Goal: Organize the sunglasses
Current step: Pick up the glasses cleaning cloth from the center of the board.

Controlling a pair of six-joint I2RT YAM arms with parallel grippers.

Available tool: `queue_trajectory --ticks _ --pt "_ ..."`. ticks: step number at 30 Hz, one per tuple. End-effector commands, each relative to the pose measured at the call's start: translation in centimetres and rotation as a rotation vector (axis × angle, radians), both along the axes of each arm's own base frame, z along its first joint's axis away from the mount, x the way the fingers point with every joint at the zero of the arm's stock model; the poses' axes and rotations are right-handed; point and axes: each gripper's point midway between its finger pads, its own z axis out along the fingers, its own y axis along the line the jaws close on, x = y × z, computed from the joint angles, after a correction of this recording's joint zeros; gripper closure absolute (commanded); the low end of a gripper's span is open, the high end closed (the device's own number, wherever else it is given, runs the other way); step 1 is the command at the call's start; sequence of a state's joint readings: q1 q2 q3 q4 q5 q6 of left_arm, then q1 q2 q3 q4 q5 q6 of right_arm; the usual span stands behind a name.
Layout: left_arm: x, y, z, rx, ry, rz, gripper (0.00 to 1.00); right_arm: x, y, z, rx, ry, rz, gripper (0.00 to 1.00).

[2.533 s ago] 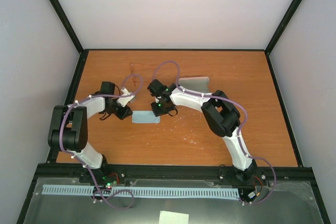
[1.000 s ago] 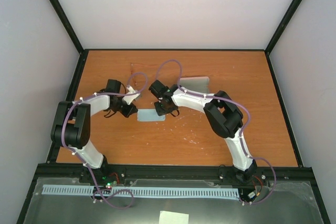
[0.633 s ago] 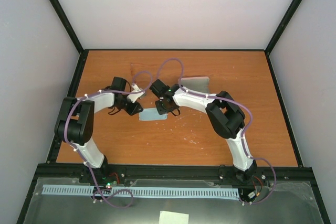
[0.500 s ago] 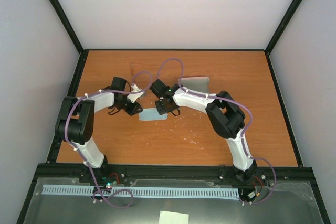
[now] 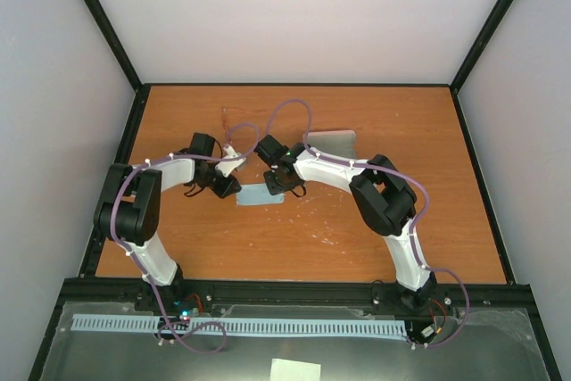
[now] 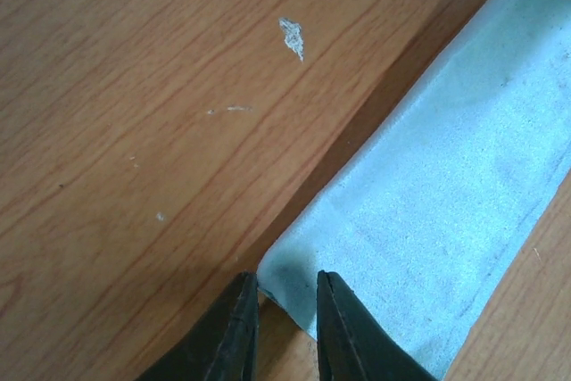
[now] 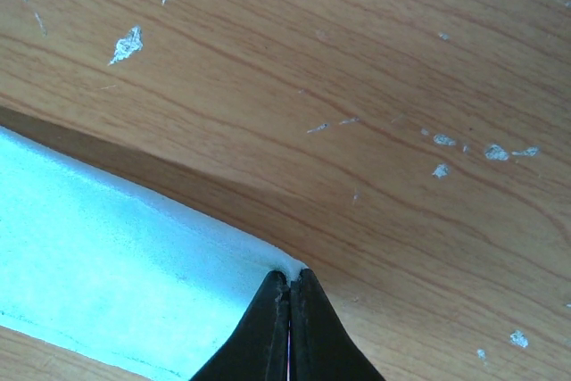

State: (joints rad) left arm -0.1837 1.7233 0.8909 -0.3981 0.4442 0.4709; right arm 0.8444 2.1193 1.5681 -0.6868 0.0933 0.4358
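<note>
Fingers of the right gripper (image 7: 289, 276) are pressed together on one corner of the light blue cloth (image 7: 98, 247), and the edge of the cloth is raised off the wooden table (image 7: 357, 86). The left gripper (image 6: 285, 278) is parted narrowly, and another corner of the cloth is seen between its tips. From above, the cloth is spread between the two grippers. The sunglasses (image 5: 230, 119) are made out only faintly on the table beyond the left gripper, apart from the cloth. A flat grey object (image 5: 332, 142) is seen farther back to the right.
</note>
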Motion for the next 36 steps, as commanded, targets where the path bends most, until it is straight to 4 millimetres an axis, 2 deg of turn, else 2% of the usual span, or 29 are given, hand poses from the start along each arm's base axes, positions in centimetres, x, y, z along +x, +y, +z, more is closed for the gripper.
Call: queue_trajectory --ticks 1,5,8,9,16,21,26,36 --pt "-0.8 -0.1 -0.9 0.015 0.011 -0.03 0.8 0.3 -0.1 0.5 0.016 -0.009 -0.02 0.97" --pt "-0.9 0.0 -1.2 0.02 0.013 -0.035 0.85 0.1 -0.2 0.4 0.015 -0.002 -0.02 0.97" --pt "-1.0 -0.3 -1.2 0.01 0.021 -0.041 0.99 0.1 -0.2 0.4 0.016 -0.003 -0.021 0.97" --pt "-1.1 -0.4 -1.2 0.003 0.025 -0.045 1.0 0.2 -0.2 0.4 0.014 -0.004 -0.022 0.97" --pt "-1.1 -1.0 -0.3 -0.038 0.031 -0.044 1.0 0.5 -0.1 0.8 0.019 -0.018 -0.029 0.97" --pt "0.3 -1.5 1.2 -0.059 -0.008 -0.03 1.0 0.9 -0.8 1.1 0.002 -0.036 -0.048 0.97" --pt "1.7 -2.3 2.4 -0.1 -0.022 -0.026 1.0 1.8 -1.4 2.4 0.01 -0.069 -0.078 0.97" --pt "2.4 -4.7 2.6 -0.117 -0.02 -0.065 1.0 3.0 -3.4 3.8 -0.018 -0.113 -0.118 0.97"
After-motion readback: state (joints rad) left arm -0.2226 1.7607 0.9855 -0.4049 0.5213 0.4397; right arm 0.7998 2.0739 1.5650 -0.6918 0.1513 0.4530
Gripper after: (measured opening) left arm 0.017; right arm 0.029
